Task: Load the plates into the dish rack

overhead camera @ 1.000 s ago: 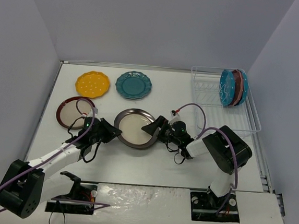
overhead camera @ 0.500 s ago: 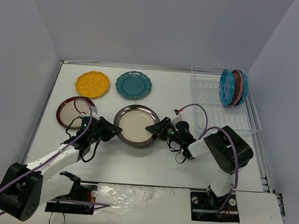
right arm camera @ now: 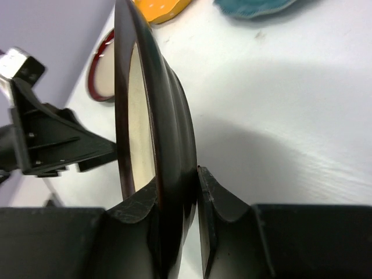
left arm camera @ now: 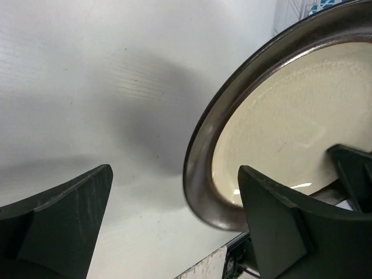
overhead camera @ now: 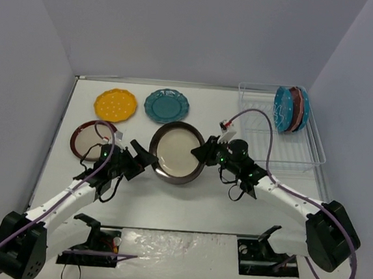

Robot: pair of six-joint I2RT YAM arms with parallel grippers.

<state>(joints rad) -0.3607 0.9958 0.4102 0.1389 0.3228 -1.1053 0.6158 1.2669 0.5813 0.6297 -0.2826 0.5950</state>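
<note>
Brown-rimmed plate (overhead camera: 177, 153) sits clamped in our right end effector (overhead camera: 199, 155), tilted above the table (overhead camera: 215, 109), left end effector (overhead camera: 143, 158) spread open beside it; next we should carry it to a free dish rack (overhead camera: 260, 134) slot.

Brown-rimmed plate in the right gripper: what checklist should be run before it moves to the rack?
1. Right gripper shut on the rim of the brown-rimmed plate: ok.
2. Plate tilted up on edge, ready for slotting: not yet.
3. Left gripper open: ok.
4. Left gripper clear of the plate: cannot tell.
5. Dish rack has free slots beside the loaded plates: ok.
6. Loaded plates stand upright: ok.
</note>
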